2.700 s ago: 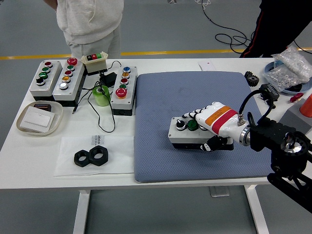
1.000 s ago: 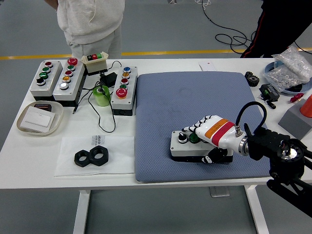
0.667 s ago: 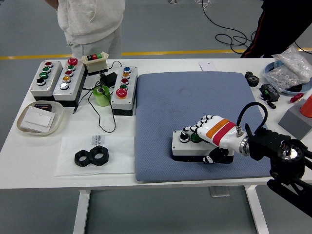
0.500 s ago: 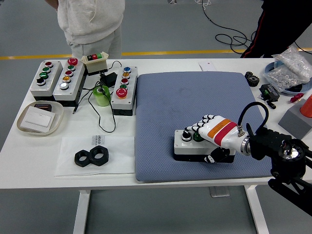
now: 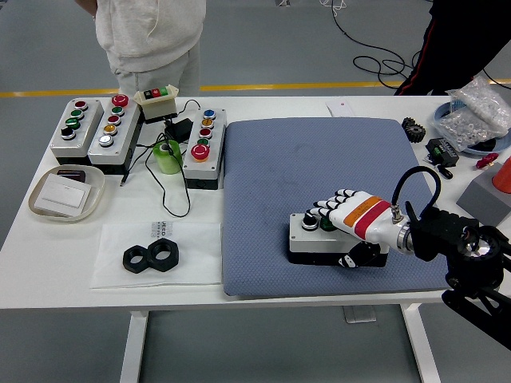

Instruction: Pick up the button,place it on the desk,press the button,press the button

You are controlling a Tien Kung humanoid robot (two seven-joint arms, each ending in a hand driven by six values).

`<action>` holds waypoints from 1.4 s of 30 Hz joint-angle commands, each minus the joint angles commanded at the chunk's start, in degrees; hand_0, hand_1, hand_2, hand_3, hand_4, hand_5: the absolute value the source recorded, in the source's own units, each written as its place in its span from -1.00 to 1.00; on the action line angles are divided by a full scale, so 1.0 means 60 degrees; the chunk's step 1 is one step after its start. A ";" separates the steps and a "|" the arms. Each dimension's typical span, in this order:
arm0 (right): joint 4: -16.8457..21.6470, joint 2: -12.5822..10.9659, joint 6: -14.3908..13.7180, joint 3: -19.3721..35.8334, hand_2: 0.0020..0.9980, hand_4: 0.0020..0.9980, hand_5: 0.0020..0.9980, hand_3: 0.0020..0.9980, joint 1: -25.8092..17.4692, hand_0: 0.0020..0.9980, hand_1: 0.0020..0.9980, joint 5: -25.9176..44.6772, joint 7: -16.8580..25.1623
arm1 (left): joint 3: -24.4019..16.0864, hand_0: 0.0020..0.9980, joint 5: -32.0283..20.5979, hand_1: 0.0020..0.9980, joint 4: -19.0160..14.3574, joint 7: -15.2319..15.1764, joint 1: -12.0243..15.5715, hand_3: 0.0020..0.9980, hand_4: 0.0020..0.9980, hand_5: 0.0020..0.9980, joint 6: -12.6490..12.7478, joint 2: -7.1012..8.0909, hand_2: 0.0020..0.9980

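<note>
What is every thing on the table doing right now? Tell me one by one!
button box: lying flat on the blue mat.
right hand: open on the button box, fingers over its top.
blue mat: spread flat on the table.
three button boxes: sitting untouched at the far left.
two black nuts: lying side by side, touching.
white tray: holding a white card.

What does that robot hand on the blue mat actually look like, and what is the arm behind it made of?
The right hand wears a white shell or glove with an orange band and a red band across its back, and black pads at the fingertips. Its wrist ends in a silver metal ring. A black cable loops up from the wrist to the arm, which is black, blocky and jointed.
</note>
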 joint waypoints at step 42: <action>0.1007 -0.0400 0.0261 0.0675 1.00 0.84 -0.76 1.00 0.0130 0.98 0.94 0.0000 0.0001 | -0.0088 0.49 0.0006 0.83 0.0000 0.0008 0.0041 0.88 0.23 1.00 0.0005 -0.0010 0.97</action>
